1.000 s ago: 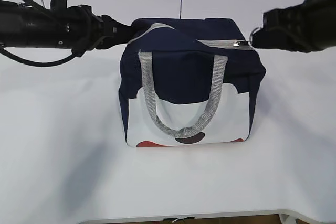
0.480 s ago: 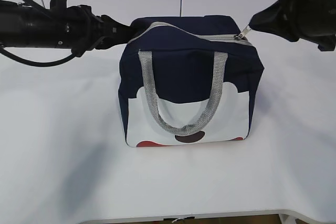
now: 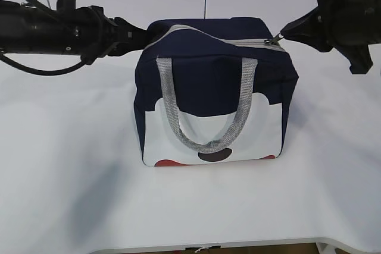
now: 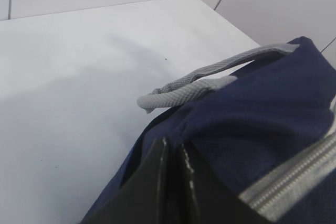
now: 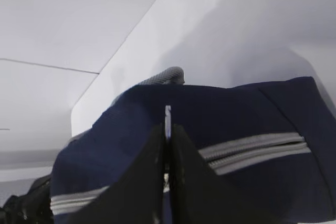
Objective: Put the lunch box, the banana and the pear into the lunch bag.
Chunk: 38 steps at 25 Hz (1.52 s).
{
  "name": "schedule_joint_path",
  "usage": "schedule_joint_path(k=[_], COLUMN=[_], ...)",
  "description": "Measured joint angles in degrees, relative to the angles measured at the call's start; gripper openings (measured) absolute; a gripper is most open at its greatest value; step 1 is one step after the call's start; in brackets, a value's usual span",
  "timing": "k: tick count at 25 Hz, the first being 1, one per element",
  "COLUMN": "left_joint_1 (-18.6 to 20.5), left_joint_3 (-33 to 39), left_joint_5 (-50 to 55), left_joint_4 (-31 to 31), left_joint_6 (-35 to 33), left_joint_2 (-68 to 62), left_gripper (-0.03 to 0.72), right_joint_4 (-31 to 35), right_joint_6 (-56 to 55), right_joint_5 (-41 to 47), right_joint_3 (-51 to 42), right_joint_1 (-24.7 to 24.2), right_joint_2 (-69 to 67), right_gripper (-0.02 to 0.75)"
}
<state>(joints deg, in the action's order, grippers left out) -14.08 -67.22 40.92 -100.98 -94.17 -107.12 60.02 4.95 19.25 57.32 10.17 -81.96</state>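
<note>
The navy lunch bag (image 3: 214,87) stands on the white table (image 3: 71,165), its grey handles (image 3: 208,117) hanging over the white front panel and its zipper closed. My left gripper (image 3: 143,37) is shut on the fabric at the bag's upper left corner; the left wrist view shows it (image 4: 170,148) pinching navy cloth. My right gripper (image 3: 284,31) is shut on the zipper's ring pull (image 3: 275,39) at the bag's right end; the right wrist view shows the metal pull (image 5: 167,116) between its fingers. The lunch box, banana and pear are out of view.
The white table spreads wide round the bag, with its front edge (image 3: 208,245) near the bottom. A white wall stands behind. The back handle (image 4: 210,80) lies over the bag's far side.
My right arm has turned and moved a little sideways, its gripper still closed on the zipper pull at the bag's right end. The left arm and the bag have stayed almost still.
</note>
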Motion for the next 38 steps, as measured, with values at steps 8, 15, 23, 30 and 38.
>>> schedule_joint_path(k=[8, 15, 23, 30, 38], left_joint_1=[0.00, 0.00, 0.00, 0.00, 0.00], left_joint_3=[0.00, 0.00, 0.00, 0.00, 0.00], left_joint_5=[-0.34, -0.44, -0.66, -0.66, -0.78], left_joint_4=[0.02, 0.02, 0.12, 0.12, 0.12], left_joint_6=[0.00, 0.00, 0.00, 0.00, 0.00], left_joint_2=[0.00, 0.00, 0.00, 0.00, 0.00], left_gripper=[-0.010, -0.010, -0.010, -0.010, -0.010], right_joint_4=[0.42, 0.30, -0.41, -1.70, -2.17], right_joint_6=[-3.52, -3.84, -3.86, -3.96, -1.79], right_joint_5=[0.12, 1.60, 2.06, 4.03, 5.22], right_joint_3=[0.00, 0.00, 0.00, 0.00, 0.00], right_joint_1=[-2.52, -4.58, -5.68, -9.28, -9.88], right_joint_2=[0.00, -0.69, -3.29, -4.30, -8.37], right_gripper=[0.018, 0.018, 0.018, 0.018, 0.018])
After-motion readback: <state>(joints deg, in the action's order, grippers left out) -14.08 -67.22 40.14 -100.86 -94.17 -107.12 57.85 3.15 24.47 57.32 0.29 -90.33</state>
